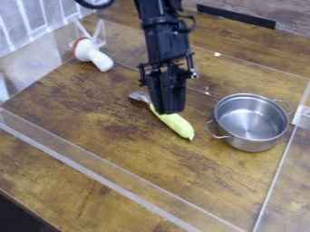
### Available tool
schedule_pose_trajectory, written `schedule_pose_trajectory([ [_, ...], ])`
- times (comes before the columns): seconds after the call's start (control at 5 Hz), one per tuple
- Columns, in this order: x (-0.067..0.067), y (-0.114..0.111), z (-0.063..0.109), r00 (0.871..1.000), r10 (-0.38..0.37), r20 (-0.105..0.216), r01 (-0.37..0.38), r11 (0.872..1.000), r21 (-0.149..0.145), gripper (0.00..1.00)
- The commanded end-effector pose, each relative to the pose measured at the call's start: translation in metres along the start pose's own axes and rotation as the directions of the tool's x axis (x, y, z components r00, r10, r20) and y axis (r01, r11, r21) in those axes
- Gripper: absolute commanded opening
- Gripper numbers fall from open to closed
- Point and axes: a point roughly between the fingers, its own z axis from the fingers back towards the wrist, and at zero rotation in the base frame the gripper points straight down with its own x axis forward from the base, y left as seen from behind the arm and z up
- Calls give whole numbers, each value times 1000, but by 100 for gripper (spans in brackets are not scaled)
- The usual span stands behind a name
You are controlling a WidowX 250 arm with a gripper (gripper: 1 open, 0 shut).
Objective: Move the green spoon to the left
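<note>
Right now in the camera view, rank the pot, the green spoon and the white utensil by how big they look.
1. Pot, clearly largest.
2. Green spoon and white utensil: they look about alike. The gripper covers part of the spoon and the utensil lies farther from the camera, so I won't rank them.

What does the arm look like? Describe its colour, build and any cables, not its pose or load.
The arm is black all over, slim and boxy, built of stacked blocky segments with small pale marks on the wrist section. A dark cable loops beside its upper end at the top edge. The gripper is black too, narrow and tapering into two long fingers. Finer markings are too blurred to read.
</note>
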Motion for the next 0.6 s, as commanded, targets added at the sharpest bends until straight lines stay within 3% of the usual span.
schedule_pose_trajectory([
  [0.0, -6, -11, 15, 997, -18, 73, 14, 998, 63, 100],
  [0.2, -5, -7, 9, 997, 8, 81, -15, 997, 80, 100],
  [0.4, -2, -4, 7, 995, 45, 92, -52, 996, 75, 0],
])
